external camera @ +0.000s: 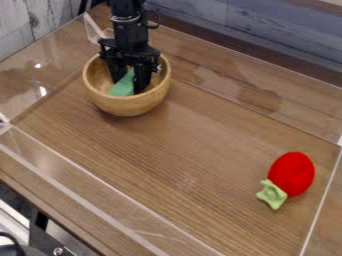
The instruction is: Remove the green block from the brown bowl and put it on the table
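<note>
The brown bowl [127, 95] stands at the back left of the wooden table [201, 150]. Inside it lies the green block [120, 86], of which only the lower left part shows. My black gripper [130, 75] points straight down into the bowl, and its fingers [139, 72] have come together around the block's upper part. The block still rests in the bowl.
A red toy strawberry with a green stem [289, 175] lies at the front right of the table. Clear plastic walls [40, 70] ring the table on all sides.
</note>
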{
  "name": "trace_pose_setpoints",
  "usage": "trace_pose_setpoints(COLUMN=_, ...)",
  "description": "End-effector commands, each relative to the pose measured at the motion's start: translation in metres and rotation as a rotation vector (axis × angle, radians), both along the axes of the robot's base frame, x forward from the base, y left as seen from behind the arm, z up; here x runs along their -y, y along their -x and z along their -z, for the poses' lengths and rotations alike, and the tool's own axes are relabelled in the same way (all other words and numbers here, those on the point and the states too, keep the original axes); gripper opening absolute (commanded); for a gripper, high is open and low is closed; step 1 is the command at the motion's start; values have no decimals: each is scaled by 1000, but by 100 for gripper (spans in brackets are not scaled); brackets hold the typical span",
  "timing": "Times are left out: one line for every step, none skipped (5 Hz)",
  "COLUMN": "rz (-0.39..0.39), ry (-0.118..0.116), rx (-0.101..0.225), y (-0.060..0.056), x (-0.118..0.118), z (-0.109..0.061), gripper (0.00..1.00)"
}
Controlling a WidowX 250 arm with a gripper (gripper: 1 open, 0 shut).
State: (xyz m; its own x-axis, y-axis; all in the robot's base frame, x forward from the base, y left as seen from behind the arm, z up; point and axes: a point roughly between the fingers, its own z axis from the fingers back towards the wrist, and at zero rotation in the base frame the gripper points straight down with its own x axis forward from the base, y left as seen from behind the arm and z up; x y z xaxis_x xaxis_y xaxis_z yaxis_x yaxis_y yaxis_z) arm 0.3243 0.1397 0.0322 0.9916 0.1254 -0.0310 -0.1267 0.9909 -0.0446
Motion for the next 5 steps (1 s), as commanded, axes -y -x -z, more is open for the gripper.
trace_pose_setpoints(rz=4, ry=-22, rx=63, y=-11, x=-1, z=-25, gripper=0)
trace_pose_setpoints(rz=1, ry=-14, rx=71, y=-12, x=1, z=-32, gripper=0)
trace_pose_setpoints(rz=-2, ry=-7, rx=84, y=-14, x=5, z=-42, gripper=0)
trace_pose_setpoints(rz=-3, ry=0, rx=90, y=-14, x=7, z=-47, gripper=0)
trace_pose_setpoints(rz=-1, ry=6, rx=96, y=-15, x=11, z=-53, gripper=0)
